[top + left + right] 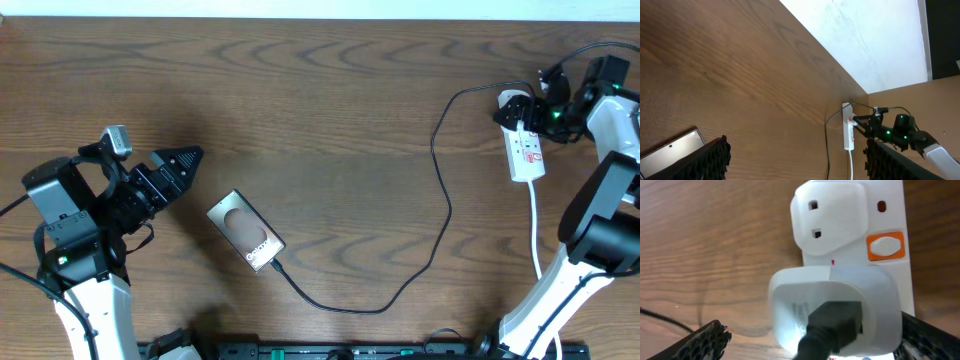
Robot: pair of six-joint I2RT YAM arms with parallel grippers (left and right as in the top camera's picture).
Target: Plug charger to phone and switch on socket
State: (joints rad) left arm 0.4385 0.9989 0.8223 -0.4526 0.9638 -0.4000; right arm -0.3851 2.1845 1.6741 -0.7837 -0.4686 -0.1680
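Closest in the right wrist view, the right gripper (812, 332) hangs released over the socket (892, 222), one dark finger on each side of the white adapter (832, 305) and gripping nothing. The adapter sits in the strip with the black charger lead coming out of its face. Just past it, on the strip's right edge, is a white rocker switch (885, 246) in an orange frame. That switch looks like the target, though the view does not show whether it is already on or whether it serves this outlet. To press it well, the gripper probably needs to move toward that edge so one fingertip lands squarely on the rocker. The push should go straight down, because the strip lies loose on the table (320, 90) and a slanted push could slide it or tug the lead. Closing the jaws first would give a stiffer tip. Farther off, the charger (445, 210) loops across the wood to the phone (245, 230), which lies flat and angled near the left arm. Its tip appears to be seated in the phone's lower end. Beyond that, the left gripper (183, 165) rests released and empty, near the phone but not touching it.
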